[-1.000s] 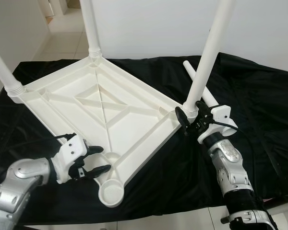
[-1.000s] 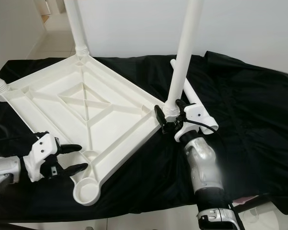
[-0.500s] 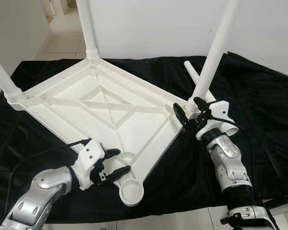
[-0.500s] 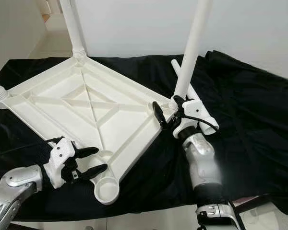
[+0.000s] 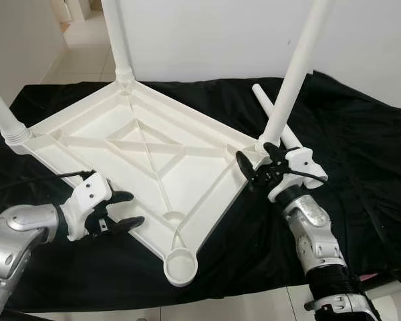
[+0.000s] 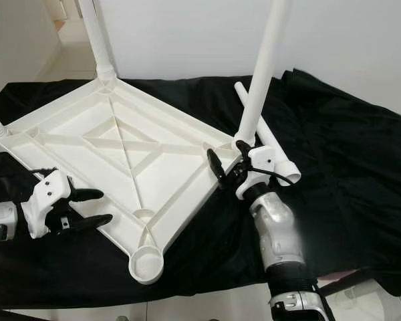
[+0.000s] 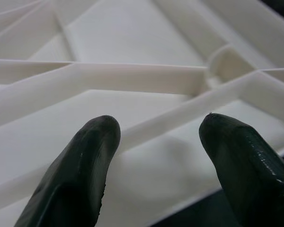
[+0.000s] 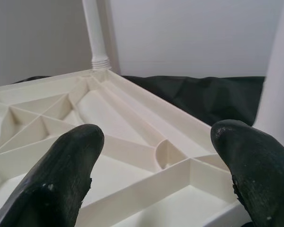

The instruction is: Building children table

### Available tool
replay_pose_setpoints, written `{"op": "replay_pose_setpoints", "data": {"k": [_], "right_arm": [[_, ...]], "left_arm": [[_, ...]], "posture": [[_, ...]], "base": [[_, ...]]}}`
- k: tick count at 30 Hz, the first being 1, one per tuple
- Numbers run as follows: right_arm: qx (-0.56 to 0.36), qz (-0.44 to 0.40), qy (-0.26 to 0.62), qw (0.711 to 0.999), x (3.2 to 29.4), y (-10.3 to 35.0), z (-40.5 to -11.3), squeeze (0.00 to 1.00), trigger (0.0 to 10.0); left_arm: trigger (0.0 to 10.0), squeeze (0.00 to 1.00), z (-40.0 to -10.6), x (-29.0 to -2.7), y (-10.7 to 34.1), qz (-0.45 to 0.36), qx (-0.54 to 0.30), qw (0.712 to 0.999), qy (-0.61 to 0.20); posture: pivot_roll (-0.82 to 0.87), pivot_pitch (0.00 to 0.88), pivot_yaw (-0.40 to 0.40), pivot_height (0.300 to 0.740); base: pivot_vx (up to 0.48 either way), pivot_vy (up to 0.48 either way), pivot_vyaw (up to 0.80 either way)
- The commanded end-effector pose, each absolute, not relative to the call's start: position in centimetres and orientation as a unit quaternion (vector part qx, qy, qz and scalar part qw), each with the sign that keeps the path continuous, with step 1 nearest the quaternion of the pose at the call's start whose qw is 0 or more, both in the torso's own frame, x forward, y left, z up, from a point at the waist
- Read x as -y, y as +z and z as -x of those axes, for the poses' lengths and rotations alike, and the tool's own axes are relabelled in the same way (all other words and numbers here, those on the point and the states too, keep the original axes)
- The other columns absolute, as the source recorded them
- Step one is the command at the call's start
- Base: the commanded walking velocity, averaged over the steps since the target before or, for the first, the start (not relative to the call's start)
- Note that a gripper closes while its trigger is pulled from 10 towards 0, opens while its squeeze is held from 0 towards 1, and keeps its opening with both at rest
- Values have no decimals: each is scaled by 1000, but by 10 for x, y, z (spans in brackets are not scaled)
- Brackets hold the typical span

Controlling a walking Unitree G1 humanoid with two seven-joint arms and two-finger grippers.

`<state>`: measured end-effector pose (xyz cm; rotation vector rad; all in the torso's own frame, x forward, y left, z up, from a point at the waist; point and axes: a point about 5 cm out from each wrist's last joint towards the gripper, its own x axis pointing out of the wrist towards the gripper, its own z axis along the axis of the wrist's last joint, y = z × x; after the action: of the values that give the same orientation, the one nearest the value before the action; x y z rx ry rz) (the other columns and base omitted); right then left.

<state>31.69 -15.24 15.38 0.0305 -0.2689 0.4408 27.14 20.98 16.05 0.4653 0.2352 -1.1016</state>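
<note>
Left eye view showed a white plastic tabletop lying upside down on a black cloth, ribbed underside up. Three white legs were observed standing upright in its corner sockets: one at the far corner, one at the left corner, and one at the right corner. The near corner socket carried no leg. A fourth leg lay flat on the cloth just behind the right corner of the tabletop, partly hidden by the standing leg there. The left gripper was positioned at the tabletop's near left edge, between the left corner and the vacant socket, with its two black fingers spread apart and grasping nothing; both fingertips sat over the ribbed underside, inside the rim. Left wrist view confirmed the fingers parted, with the tabletop's ribs directly ahead of them. The right gripper was positioned at the tabletop's right corner, beside the base of the standing leg, its fingers likewise spread wide and clasping nothing. Right wrist view confirmed the parted fingers, looking across the ribbed underside toward the far leg, with the nearby standing leg at the frame edge. A white wall stood behind the cloth, beyond the tabletop's far corner.
</note>
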Motion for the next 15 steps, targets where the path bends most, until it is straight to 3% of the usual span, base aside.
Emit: {"op": "replay_pose_setpoints", "data": {"k": [1,8,11,12,15], "right_arm": [[119,-18,227,966,151,147,-311,0,10000],[115,-19,231,966,150,146,-309,0,10000],[112,-18,231,966,150,144,-307,0,10000],[111,-17,230,967,151,144,-306,0,10000],[111,-15,228,967,152,144,-304,0,10000]], "left_arm": [[10000,0,-277,-210,155,-239,-130,794,-544],[10000,0,-286,-206,154,-251,-130,784,-553],[10000,0,-296,-201,153,-261,-135,766,-572],[10000,1000,-299,-200,154,-256,-139,764,-576],[10000,1000,-301,-197,153,-266,-143,750,-589]], "posture": [[16,89,-10,740],[13,96,-16,740],[0,103,-11,740],[-7,107,-7,740],[-13,106,-5,740]], "base": [[0,0,0],[0,0,0],[0,0,0],[0,0,0],[0,0,0]]}}
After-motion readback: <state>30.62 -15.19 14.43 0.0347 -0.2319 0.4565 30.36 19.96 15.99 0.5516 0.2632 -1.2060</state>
